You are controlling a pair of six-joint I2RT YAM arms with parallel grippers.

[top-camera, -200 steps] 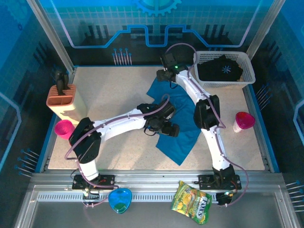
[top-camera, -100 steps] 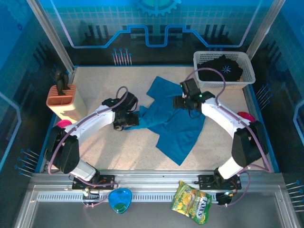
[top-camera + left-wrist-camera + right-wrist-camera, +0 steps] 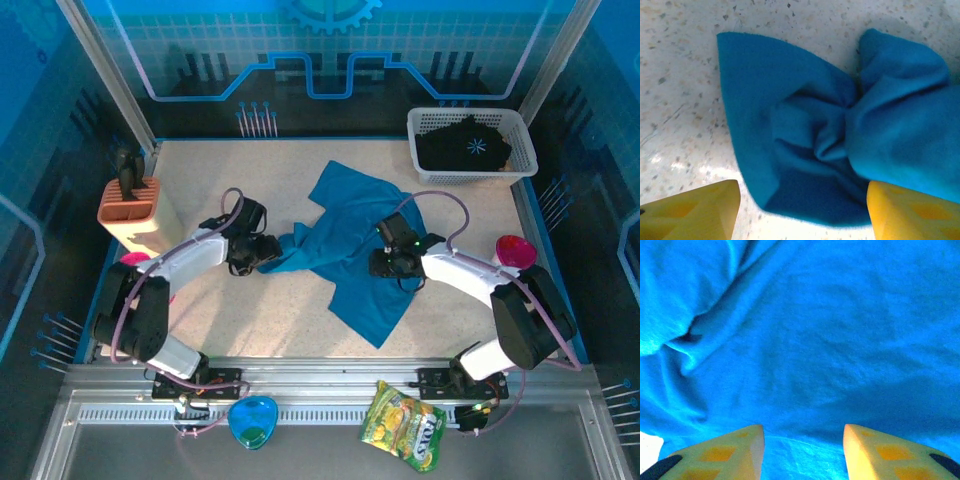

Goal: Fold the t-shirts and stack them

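A teal-blue t-shirt lies crumpled in the middle of the table. My left gripper is at the shirt's bunched left end. In the left wrist view its yellow fingers stand apart on either side of that teal bunch, and the gripper is open. My right gripper is low over the shirt's middle. It is open, with its fingertips against flat teal cloth. A black t-shirt with a white starburst print lies in the white mesh basket at the back right.
A peach holder stands at the left edge, with a pink cup partly hidden behind my left arm. Another pink cup stands at the right. A blue dish and a snack bag lie on the front rail.
My left arm swung from the shirt's middle to its left end. My right arm came from the back near the basket down onto the shirt's middle. Both pairs of jaws narrowed.
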